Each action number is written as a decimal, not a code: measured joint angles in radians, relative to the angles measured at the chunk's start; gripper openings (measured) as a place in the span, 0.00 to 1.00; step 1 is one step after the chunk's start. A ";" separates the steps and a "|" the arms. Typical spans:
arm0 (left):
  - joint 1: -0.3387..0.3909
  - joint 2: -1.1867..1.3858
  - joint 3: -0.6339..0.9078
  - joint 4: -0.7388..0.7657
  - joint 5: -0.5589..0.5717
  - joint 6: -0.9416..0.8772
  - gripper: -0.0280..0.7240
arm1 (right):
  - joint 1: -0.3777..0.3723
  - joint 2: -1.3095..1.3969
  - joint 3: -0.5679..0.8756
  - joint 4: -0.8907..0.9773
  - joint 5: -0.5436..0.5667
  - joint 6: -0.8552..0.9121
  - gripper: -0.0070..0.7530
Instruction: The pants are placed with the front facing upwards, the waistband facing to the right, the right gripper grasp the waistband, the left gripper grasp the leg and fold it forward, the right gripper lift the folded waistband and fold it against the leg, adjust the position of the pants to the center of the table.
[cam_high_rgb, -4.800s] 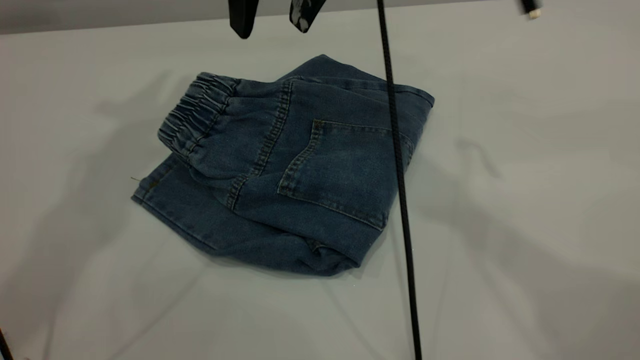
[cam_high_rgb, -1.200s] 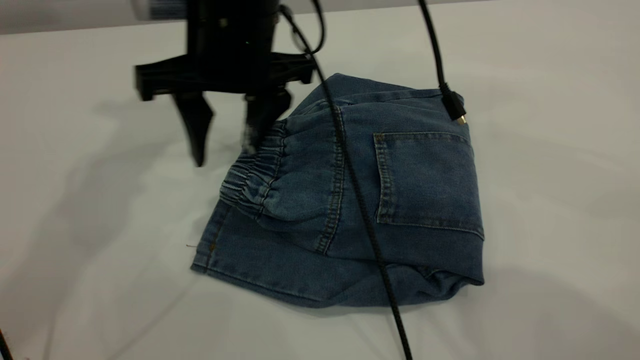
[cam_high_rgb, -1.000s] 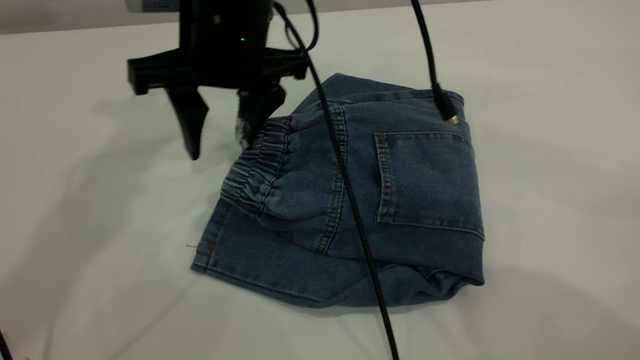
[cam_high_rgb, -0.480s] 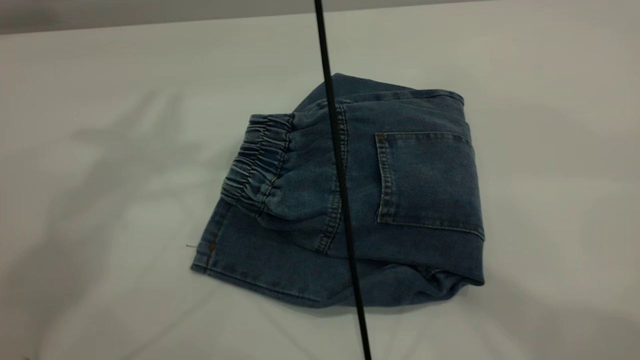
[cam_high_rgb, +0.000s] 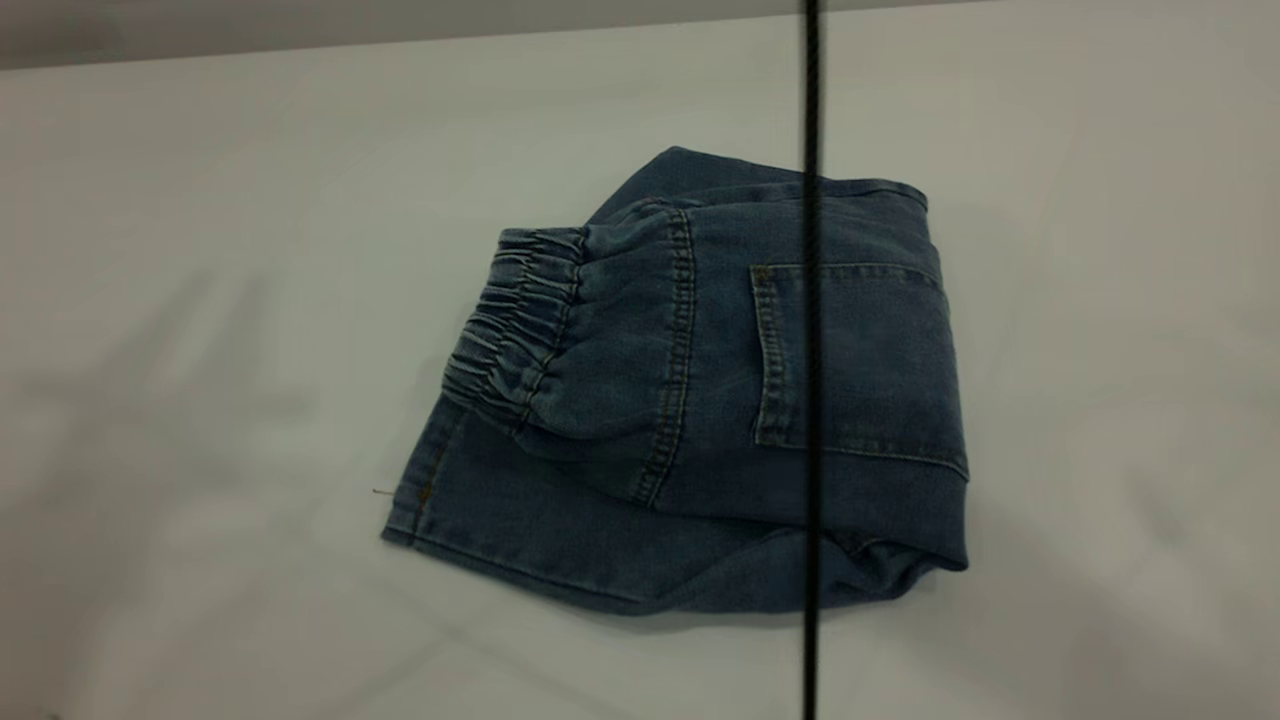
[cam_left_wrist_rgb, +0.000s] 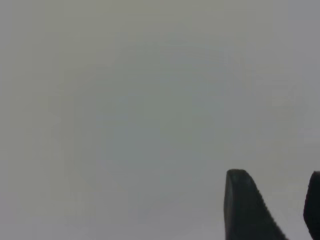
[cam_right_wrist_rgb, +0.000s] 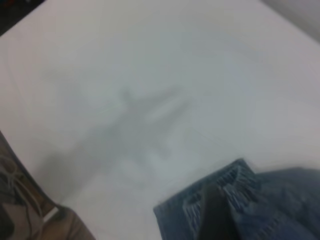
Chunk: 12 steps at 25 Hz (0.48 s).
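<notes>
The blue denim pants (cam_high_rgb: 700, 400) lie folded on the white table (cam_high_rgb: 200, 300), the gathered waistband (cam_high_rgb: 515, 320) turned to the left and a back pocket (cam_high_rgb: 870, 360) on top. Neither gripper shows in the exterior view. In the left wrist view my left gripper (cam_left_wrist_rgb: 276, 176) hangs open over bare table (cam_left_wrist_rgb: 125, 100), nothing between its dark fingertips (cam_left_wrist_rgb: 240, 200). The right wrist view looks down from above on the pants (cam_right_wrist_rgb: 280, 210) by their elastic edge, with a dark blurred part of my right gripper (cam_right_wrist_rgb: 216, 212) in front of the cloth.
A black braided cable (cam_high_rgb: 810, 300) hangs straight down across the exterior view, in front of the pants' pocket. White table lies open on all sides of the pants. A table edge with dark clutter beyond it (cam_right_wrist_rgb: 20, 200) shows in the right wrist view.
The pants were shifted to the right and turned. My right gripper, open beside the waistband earlier, has risen out of the exterior view. The hanging cable has swung right.
</notes>
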 joint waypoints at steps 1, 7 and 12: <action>0.000 -0.025 0.000 -0.015 0.030 0.000 0.42 | 0.009 -0.043 0.031 -0.005 0.000 -0.014 0.52; -0.065 -0.168 0.029 -0.150 0.222 0.110 0.38 | 0.021 -0.286 0.262 -0.005 0.000 -0.029 0.52; -0.128 -0.291 0.084 -0.314 0.374 0.261 0.36 | 0.021 -0.485 0.493 -0.007 -0.001 -0.045 0.52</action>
